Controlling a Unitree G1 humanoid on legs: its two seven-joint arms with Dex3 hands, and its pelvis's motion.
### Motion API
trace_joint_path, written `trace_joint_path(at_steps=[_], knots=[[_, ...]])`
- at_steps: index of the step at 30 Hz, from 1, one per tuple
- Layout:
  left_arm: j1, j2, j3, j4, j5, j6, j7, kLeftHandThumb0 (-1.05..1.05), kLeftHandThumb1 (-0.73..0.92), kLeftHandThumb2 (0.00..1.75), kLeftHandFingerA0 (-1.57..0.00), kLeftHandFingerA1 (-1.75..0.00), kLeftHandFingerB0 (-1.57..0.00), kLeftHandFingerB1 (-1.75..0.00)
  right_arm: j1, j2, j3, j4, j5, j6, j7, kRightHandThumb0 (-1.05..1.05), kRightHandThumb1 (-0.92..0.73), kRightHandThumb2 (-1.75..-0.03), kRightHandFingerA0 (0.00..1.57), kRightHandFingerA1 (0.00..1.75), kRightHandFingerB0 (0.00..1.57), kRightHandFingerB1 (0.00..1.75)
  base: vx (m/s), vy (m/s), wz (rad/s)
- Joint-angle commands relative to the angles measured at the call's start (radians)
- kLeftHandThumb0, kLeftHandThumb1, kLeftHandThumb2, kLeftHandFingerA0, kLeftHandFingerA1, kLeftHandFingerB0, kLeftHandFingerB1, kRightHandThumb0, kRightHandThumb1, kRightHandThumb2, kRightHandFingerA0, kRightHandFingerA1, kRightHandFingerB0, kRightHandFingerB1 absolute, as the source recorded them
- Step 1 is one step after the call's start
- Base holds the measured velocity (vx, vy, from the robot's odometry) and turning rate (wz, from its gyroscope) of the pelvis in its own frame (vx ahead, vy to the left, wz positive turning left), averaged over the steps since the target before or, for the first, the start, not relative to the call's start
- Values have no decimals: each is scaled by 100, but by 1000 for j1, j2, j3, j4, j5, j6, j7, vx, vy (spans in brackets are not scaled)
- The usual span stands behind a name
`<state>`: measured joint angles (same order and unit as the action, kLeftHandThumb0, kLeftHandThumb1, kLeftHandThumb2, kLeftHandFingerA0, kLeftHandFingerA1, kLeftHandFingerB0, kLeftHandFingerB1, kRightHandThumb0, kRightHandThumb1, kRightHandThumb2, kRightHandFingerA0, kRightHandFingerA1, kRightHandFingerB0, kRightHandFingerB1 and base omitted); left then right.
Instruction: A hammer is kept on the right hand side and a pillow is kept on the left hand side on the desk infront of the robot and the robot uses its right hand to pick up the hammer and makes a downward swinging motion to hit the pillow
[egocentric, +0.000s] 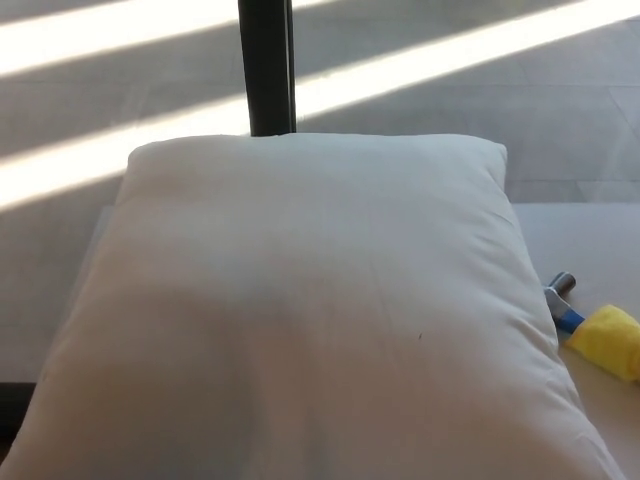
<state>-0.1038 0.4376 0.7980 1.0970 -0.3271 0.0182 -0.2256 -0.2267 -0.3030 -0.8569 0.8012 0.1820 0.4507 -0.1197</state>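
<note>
Grabbing the hammer (590, 325) at lower right comes first; come in low clear of the pillow (310, 310), neither robot hand showing, so grip unknown

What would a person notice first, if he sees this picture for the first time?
A big white pillow fills most of the head view and covers much of the desk. At the right edge, beside the pillow, lies the hammer, with a metal head, a blue neck and a yellow grip. Behind the pillow stands a dark post, with bright sun stripes on the floor.
</note>
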Motion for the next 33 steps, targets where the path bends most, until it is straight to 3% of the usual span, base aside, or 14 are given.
trace_joint_path(at_steps=[1, 5, 6, 9, 10, 12, 14, 15, 28, 29, 30, 31, 32, 33], knots=[[-3, 45, -3, -7, -55, -6, -61, -57, 77, 63, -53, -49, -43, -39, 202, 41, 200, -199, 0, -24, 240, -46, -71, -62, 2, 49, 15, 45, 0, 0, 0], [-8, 47, -7, -3, -53, -6, -56, -57, 77, 63, -54, -49, -43, -39, 280, 5, 327, -240, -43, -63, 301, -54, -73, -62, 3, 57, 19, 41, 0, 0, 0], [-3, 47, -5, -17, -58, 9, -56, -57, 78, 63, -52, -48, -42, -39, 309, -3, 376, -263, -62, -39, 302, -56, -58, -85, 12, 55, 18, 50, 0, 0, 0], [8, 45, -17, -28, -51, 1, -66, -58, 79, 64, -49, -48, -39, -39, 331, 5, 362, -303, 16, 65, 309, -50, -75, -62, 16, 50, 21, 41, 0, 0, 0], [9, 45, -19, -24, -49, -2, -67, -60, 63, 98, -43, -59, -32, -52, 337, -2, 373, -301, 19, 67, 318, -50, -75, -62, 16, 50, 21, 41, 0, 0, 0], [10, 45, -21, -23, -50, -2, -67, -60, 63, 98, -43, -59, -32, -52, 343, -6, 381, -310, 29, 70, 316, -50, -75, -62, 16, 50, 21, 41, 0, 0, 0], [12, 46, -19, -20, -58, -1, -75, -60, 63, 97, -43, -59, -33, -52, 349, -9, 388, -317, 37, 74, 315, -50, -75, -62, 16, 50, 21, 41, 0, 0, 0], [14, 46, -22, -18, -58, -6, -74, -59, 78, 64, -49, -48, -40, -38, 352, -11, 392, -322, 42, 77, 315, -50, -75, -62, 16, 50, 21, 41, 0, 0, 0], [17, 54, -28, -2, -86, -8, -46, -61, 72, 63, -59, -44, -48, -38, 340, -18, 407, -326, 50, 91, 314, -50, -75, -62, 16, 50, 21, 41, 0, 0, 0], [17, 53, -27, -3, -89, -6, -43, -58, 77, 62, -54, -54, -47, -42, 363, 4, 328, -376, 48, 92, 189, -27, -42, -91, 6, 56, 38, 65, 0, 0, 0], [20, 49, -27, -16, -93, -1, -36, -58, 77, 63, -52, -54, -47, -42, 406, 38, 203, -485, 48, 126, 6, -40, -64, -60, 10, 61, 19, 54, 0, 0, 0], [25, 45, -31, -33, -93, 5, -33, -57, 77, 63, -52, -54, -47, -42, 419, 37, 184, -554, 63, 188, 27, -38, -67, -67, 0, 30, 0, 0, 0, 0, 0], [26, 46, -31, -36, -94, 8, -34, -57, 77, 63, -52, -54, -47, -42, 423, 32, 168, -580, 78, 209, 47, -38, -67, -67, 0, 30, 0, 0, 0, 0, 0], [29, 46, -34, -32, -92, 1, -44, -57, 79, 63, -51, -54, -47, -43, 349, 34, 91, -528, 96, 180, -50, -35, -68, -60, 2, 50, 6, 52, 0, 0, 0]])
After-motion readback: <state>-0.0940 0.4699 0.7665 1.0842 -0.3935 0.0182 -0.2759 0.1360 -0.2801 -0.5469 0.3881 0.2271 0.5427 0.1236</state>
